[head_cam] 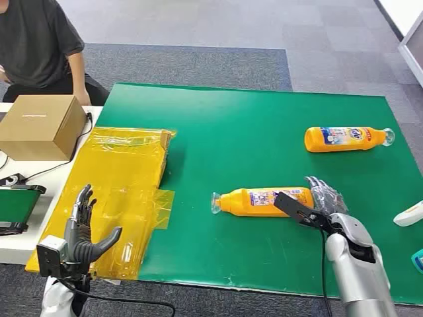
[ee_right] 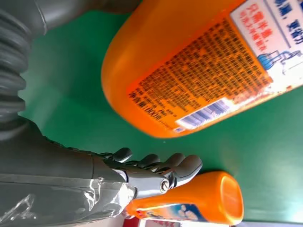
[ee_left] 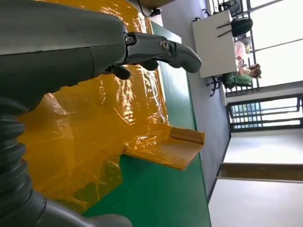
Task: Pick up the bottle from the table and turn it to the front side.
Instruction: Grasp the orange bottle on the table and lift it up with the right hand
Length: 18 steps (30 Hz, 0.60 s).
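Two orange bottles lie on their sides on the green mat point(head_cam: 234, 125). The near bottle point(head_cam: 259, 201) points its clear cap left; in the right wrist view its back label with small print and a barcode point(ee_right: 192, 71) faces the camera. My right hand point(head_cam: 324, 197) is at this bottle's base end with its fingers point(ee_right: 157, 168) stretched out beside the bottle and not closed on it. Further back at the right lies the far bottle point(head_cam: 344, 139), its base point(ee_right: 214, 201) showing past the fingers. At the table's near left edge my left hand point(head_cam: 84, 228) hovers open over yellow film, holding nothing.
Crumpled yellow plastic film point(head_cam: 119, 178) covers the mat's left side. A cardboard box point(head_cam: 42, 125) sits on a white table at the left, with a seated person point(head_cam: 39, 39) behind it. A white object point(head_cam: 409, 214) lies at the right edge.
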### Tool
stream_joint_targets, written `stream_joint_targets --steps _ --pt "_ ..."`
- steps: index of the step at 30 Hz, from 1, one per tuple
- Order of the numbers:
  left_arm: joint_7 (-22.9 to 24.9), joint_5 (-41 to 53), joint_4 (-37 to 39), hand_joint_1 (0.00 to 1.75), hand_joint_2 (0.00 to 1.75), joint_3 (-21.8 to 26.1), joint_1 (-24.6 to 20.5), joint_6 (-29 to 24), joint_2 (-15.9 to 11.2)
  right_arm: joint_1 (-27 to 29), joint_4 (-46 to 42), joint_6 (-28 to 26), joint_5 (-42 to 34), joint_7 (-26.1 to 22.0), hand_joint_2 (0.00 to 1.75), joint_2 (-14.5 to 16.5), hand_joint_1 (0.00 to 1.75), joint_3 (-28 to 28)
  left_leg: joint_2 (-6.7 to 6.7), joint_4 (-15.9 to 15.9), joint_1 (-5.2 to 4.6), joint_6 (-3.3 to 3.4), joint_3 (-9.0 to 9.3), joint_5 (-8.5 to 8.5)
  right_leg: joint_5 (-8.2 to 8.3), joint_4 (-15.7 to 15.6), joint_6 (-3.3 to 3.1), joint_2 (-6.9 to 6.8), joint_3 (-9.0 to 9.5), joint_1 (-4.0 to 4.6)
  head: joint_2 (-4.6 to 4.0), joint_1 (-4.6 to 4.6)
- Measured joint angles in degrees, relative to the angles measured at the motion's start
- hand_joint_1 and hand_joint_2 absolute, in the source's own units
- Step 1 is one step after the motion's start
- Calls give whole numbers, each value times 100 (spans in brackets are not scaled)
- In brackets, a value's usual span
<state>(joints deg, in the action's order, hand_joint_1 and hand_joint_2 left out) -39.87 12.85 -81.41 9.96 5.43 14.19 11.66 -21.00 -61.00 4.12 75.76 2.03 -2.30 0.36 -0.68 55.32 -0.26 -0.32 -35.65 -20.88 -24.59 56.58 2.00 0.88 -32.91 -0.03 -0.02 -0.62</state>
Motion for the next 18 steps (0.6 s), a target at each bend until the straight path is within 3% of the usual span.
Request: stream_joint_targets --steps 3,7,13,18 --pt "0 -40 37 0 175 -33 -16 -35 -26 -131 260 55 63 -15 175 0 0 84 0 0 0 0 0 0 0 0 0 0 0 0 1 -1" --pt "0 -119 98 0 175 -121 -54 -83 -92 -441 833 212 155 -94 175 0 170 293 0 0 0 0 0 0 0 0 0 1 0 0 1 -2" --pt "0 -248 189 0 175 -214 -108 -169 -204 -1004 1720 360 80 -413 175 -28 175 560 4 0 2 -1 17 0 1 0 -1 3 9 1 0 -1" --pt "0 -298 220 0 175 -221 -68 -227 -256 -829 1616 -34 -303 -608 175 -48 175 662 3 0 2 -1 19 1 3 0 0 1 16 1 0 -1"
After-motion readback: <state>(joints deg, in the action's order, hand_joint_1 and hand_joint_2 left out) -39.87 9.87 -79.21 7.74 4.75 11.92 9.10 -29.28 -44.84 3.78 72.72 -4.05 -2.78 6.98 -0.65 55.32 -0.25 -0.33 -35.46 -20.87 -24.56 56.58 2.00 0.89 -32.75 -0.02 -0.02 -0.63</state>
